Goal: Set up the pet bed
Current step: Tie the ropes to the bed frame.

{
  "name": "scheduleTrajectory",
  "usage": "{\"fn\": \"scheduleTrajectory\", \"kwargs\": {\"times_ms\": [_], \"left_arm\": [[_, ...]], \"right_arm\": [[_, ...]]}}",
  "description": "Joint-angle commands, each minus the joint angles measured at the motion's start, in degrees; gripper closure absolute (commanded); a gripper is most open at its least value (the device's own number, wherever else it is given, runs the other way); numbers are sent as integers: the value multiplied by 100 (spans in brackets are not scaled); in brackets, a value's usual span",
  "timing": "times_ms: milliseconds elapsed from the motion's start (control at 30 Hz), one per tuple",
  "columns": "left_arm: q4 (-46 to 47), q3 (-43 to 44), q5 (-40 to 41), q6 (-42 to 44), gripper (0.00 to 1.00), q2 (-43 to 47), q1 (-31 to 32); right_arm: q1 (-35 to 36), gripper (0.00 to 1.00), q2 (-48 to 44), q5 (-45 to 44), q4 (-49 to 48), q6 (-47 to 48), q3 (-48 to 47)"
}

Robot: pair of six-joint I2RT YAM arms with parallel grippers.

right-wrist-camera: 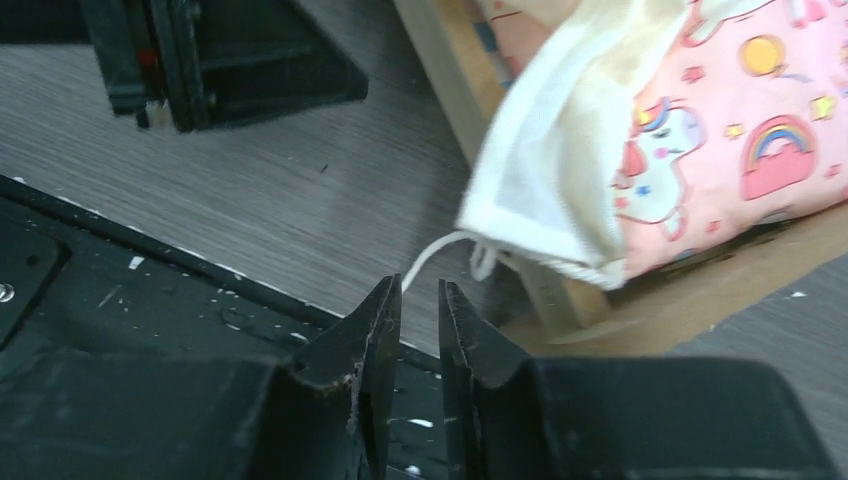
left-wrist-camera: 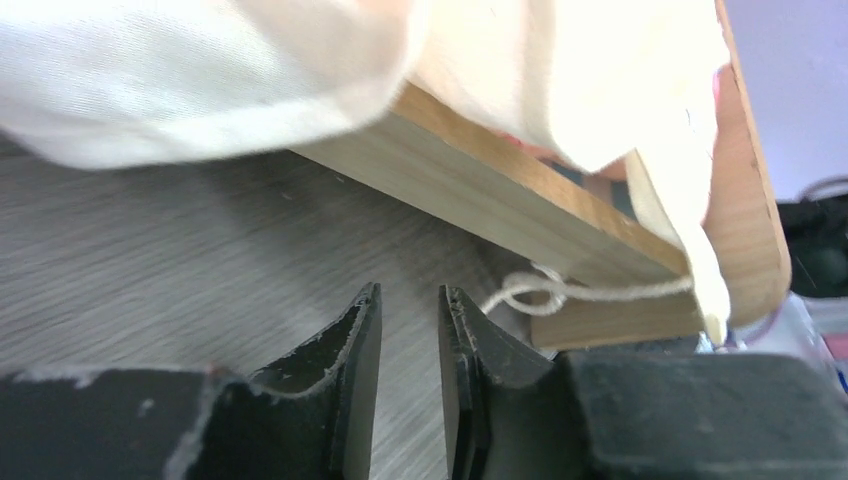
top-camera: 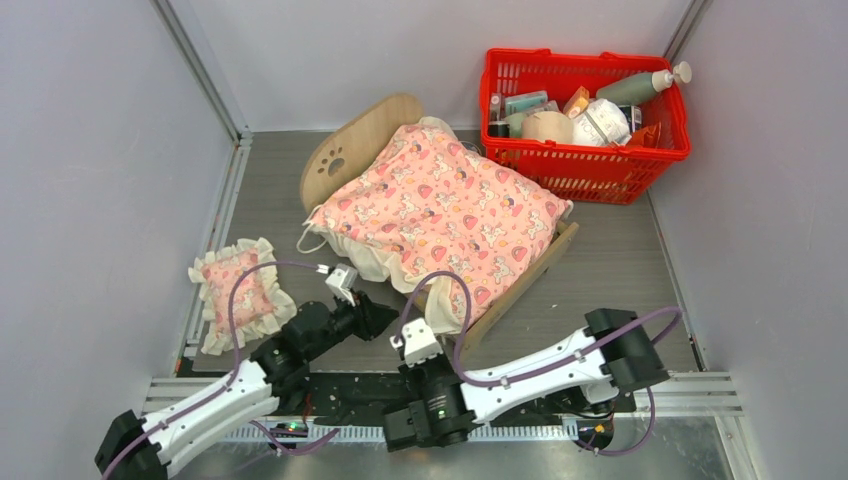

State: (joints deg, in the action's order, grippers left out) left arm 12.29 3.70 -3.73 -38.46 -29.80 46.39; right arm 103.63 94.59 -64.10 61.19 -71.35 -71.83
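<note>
Pet bed: the pet bed (top-camera: pixel 375 125) sits slantwise mid-table, with its arched headboard and paw cutout toward the far left and its foot toward the near right.
Cover: a pink patterned blanket (top-camera: pixel 440 205) lies over most of the bed. Its cream frill spills over the near-left side and the near corner, hiding the mattress.
Left claw: the left claw (left-wrist-camera: pixel 410 295) hangs low over the table (top-camera: pixel 620 260), just beside the bed's near-left wooden rail (left-wrist-camera: pixel 480 190). Its jaws stand narrowly apart with nothing between them.
Right claw: the right claw (right-wrist-camera: pixel 420 290) is near the bed's foot corner. Only a slim gap shows between its jaws, and they are empty.
In the way: the frill overhangs the rail above the left claw. A loose white cord (left-wrist-camera: pixel 560 292) dangles from the blanket at the corner post. In the top view the right arm's purple cable (top-camera: pixel 455 300) loops across the hanging corner of the blanket.
Pillow: a small pink frilled pillow (top-camera: pixel 237 290) lies on the table to the left, apart from the bed.
Basket: a red basket (top-camera: pixel 590 165) full of bottles and packets stands at the far right, close to the bed's far side.
</note>
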Motion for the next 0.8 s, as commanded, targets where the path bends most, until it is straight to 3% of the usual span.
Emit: {"fn": "scheduleTrajectory", "kwargs": {"times_ms": [0,100,300,767], "left_arm": [[-1567,621,1318,41,68,664,-76],[-2275,888,1558,126,63,893,-159],[-2802,1206,1656,232,59,797,-322],[-2849,1112,1543,173,59,786,-341]], "right_arm": [[58,74,681,73,844,-1488,-632],[-86,74,1129,394,973,-1768,-861],[-342,74,1503,727,1025,-1984,-870],[-805,69,2318,506,1834,-2529,-1135]]}}
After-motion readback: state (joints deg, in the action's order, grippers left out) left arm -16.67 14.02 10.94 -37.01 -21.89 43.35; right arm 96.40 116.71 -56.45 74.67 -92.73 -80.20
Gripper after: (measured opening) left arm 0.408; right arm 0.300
